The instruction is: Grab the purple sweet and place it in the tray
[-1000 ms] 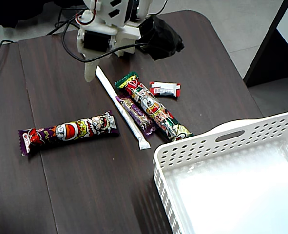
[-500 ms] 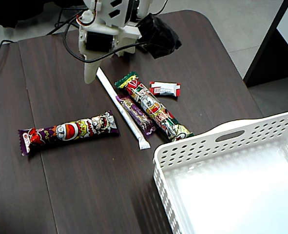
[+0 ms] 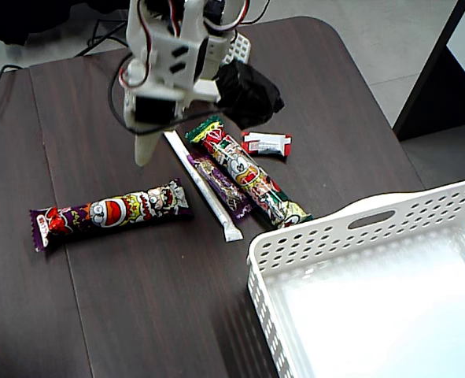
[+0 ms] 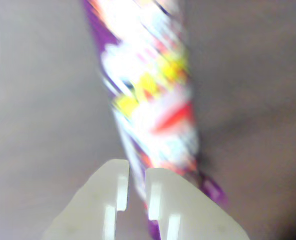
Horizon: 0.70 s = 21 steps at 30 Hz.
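Dark table (image 3: 334, 118): claw (image 3: 142, 156) (almost closed) points down near purple sweet (image 3: 110, 211).

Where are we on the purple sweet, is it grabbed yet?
Done: nothing yet; the tray holds no sweets. In hand: the claw hovers above the table, nearly closed and gripping nothing, and the wrist view shows the long purple sweet lying just ahead of it. Left: open the claw, lower it, grip the sweet, carry it to the tray and release.
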Motion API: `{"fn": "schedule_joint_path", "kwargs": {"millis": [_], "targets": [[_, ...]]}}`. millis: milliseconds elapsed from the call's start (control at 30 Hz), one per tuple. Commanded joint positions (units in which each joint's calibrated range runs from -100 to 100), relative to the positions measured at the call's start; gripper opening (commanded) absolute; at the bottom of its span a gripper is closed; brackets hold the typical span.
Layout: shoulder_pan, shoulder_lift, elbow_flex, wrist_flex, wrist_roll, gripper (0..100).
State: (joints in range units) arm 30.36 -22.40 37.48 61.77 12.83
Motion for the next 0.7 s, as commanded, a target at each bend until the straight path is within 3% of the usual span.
{"fn": "schedule_joint_path", "kwargs": {"millis": [0, 367, 667], "targets": [[0.2, 4.7, -8.9, 2.1, 0.2, 2], [0.2, 14.1, -19.9, 10.2, 0.0, 3], [0.1, 16.3, -20.3, 10.5, -0.1, 3]]}}
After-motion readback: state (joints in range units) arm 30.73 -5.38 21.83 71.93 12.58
